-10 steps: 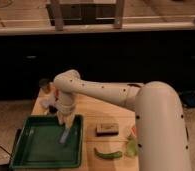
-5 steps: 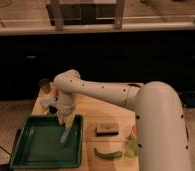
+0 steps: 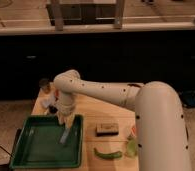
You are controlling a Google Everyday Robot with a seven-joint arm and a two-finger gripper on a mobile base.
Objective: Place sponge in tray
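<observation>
1. count, task items: one tray (image 3: 40, 148), dark green, with a raised rim, at the near left of the wooden table (image 3: 103, 112). one sponge (image 3: 65, 135), a small pale slab.
2. sponge location: inside the tray, in its right half toward the far rim. it lies slanted and directly below the gripper. cannot tell whether it rests on the tray floor or hangs from the gripper.
3. count, robot: one white arm (image 3: 106, 92), reaching in from the right and bending down over the tray. one gripper (image 3: 65, 119), pointing downward just inside the tray's far right corner.
4. gripper state: part open; cannot tell whether it is pinching the sponge.
5. count, other items on the table:
   - one tan block with dark base (image 3: 107, 129), just right of the tray.
   - one long green vegetable-shaped piece (image 3: 107, 154), near the front edge.
   - one pale green lump (image 3: 131, 148), beside the long green piece.
   - a small cluster (image 3: 47, 95) at the far left corner behind the arm; its count cannot be told.
6. versus half a second ago: no visible difference. the arm, gripper and sponge sit at the same spots, and the tray and the other items are unmoved.
</observation>
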